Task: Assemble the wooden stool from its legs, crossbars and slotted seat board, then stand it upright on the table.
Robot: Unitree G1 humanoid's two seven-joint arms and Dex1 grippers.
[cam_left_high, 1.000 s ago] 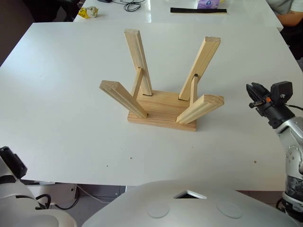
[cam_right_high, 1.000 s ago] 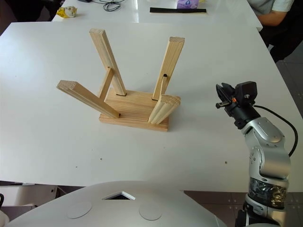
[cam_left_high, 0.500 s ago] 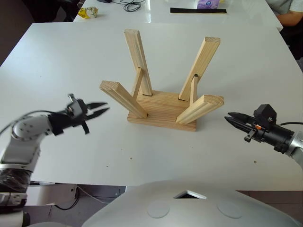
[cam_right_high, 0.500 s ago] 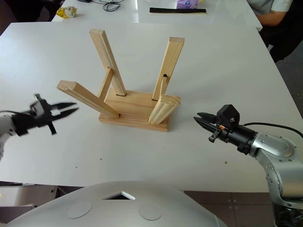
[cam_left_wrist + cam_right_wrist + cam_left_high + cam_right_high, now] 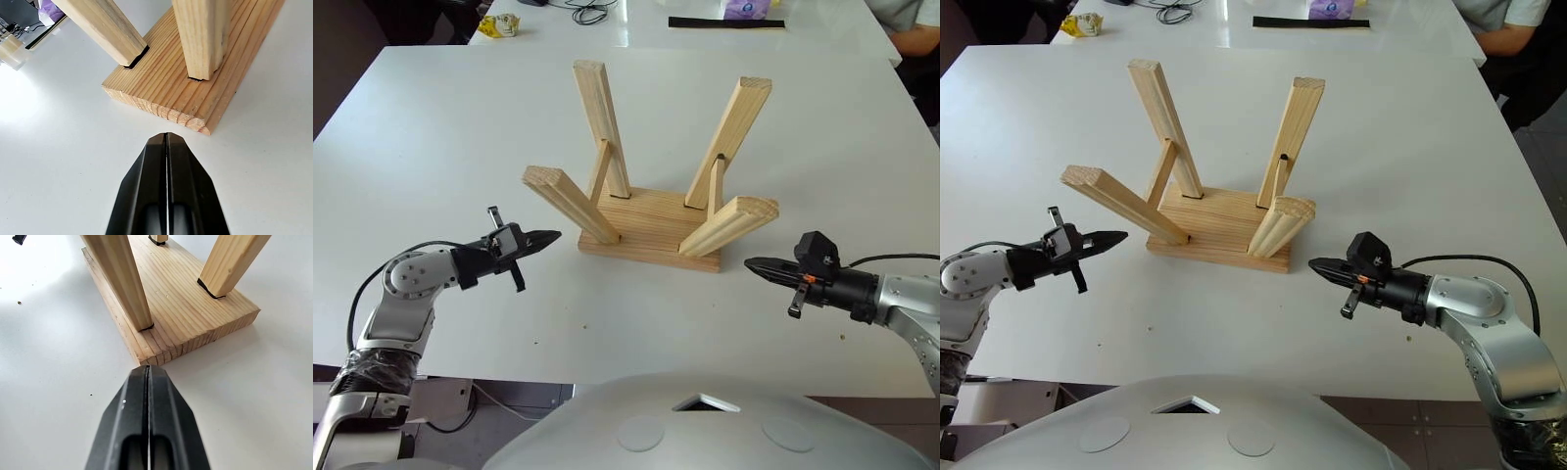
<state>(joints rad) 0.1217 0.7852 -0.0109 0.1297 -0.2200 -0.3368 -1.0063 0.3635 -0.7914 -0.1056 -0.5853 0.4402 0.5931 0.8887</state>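
Nearest, the left gripper (image 5: 551, 237) and the right gripper (image 5: 754, 264) hovered low over the table (image 5: 431, 127). Each had its fingers pressed together and held nothing, and each pointed at one end of the seat board (image 5: 651, 237). The stool (image 5: 722, 137) rested upside down in the table's middle, so its legs (image 5: 601, 127) and crossbars (image 5: 598, 172) pointed up. In my judgement, the grippers stood on both sides in order to turn it over.
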